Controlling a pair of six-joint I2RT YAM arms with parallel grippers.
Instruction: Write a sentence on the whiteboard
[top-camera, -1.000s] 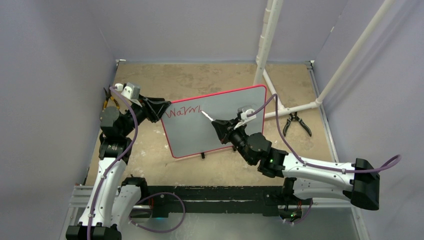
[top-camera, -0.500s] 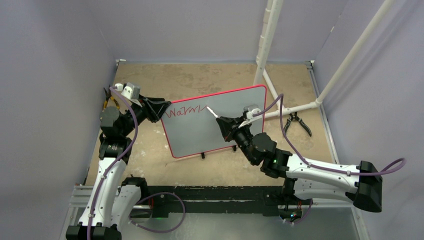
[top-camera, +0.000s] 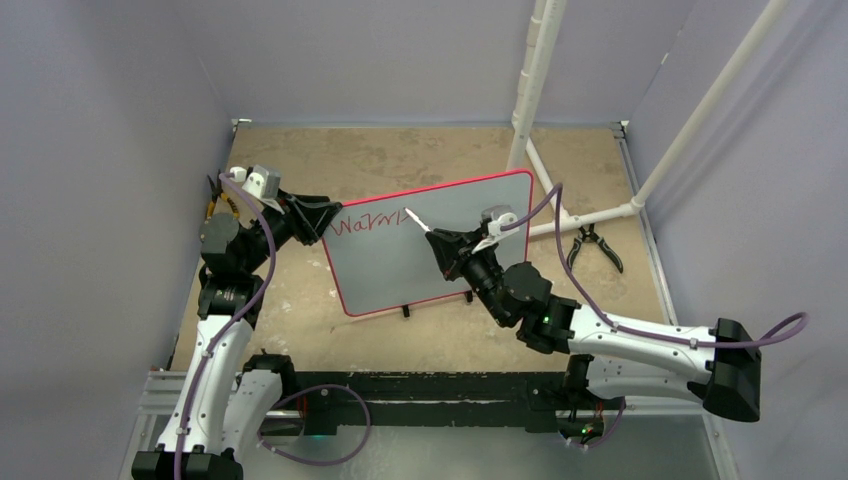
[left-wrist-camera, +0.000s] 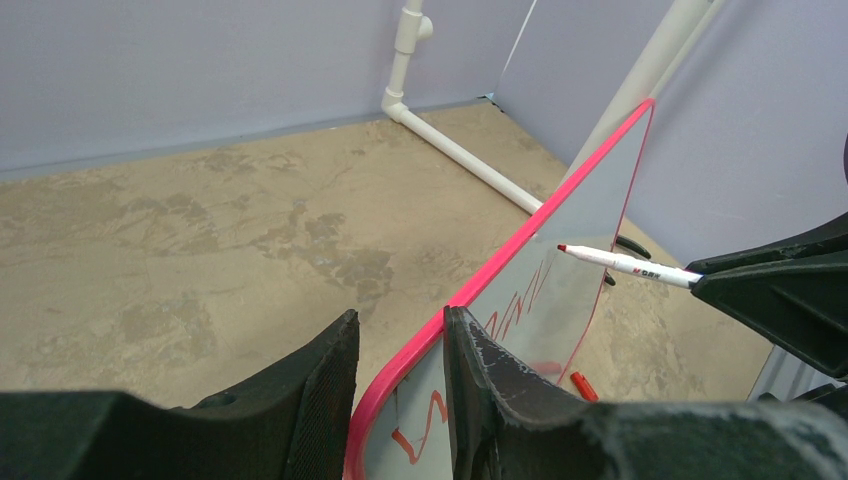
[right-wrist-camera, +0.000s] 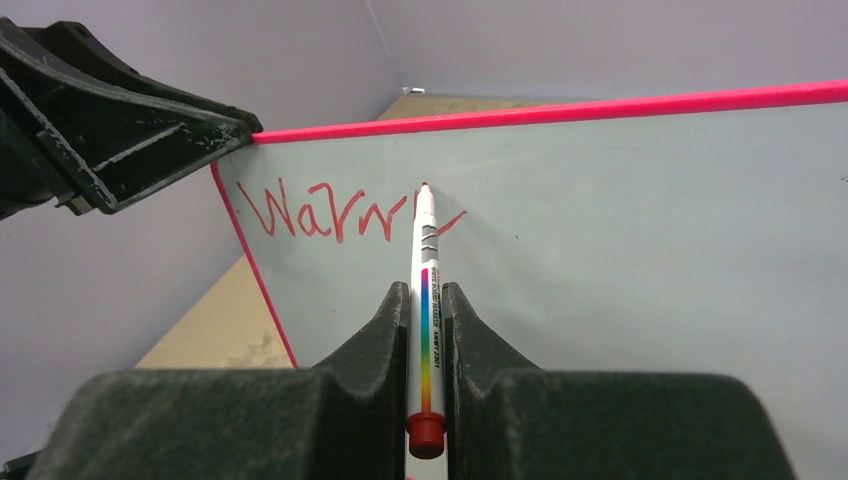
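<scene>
On the counter in the top view: the whiteboard propped up, the sentence begun at its top left. From the left wrist: left tool pinching the board's red rim near that corner. From the right wrist: right tool clamped on the marker, tip at or just off the last stroke. Looks light, stiff, apt to tip; best steadied by the rim.

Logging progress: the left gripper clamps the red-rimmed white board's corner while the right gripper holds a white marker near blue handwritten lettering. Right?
Not quite. The handwritten lettering is red, not blue; the right wrist view shows it. Otherwise yes: the left gripper clamps a corner of the red-rimmed white board and the right gripper holds the white marker.
</scene>
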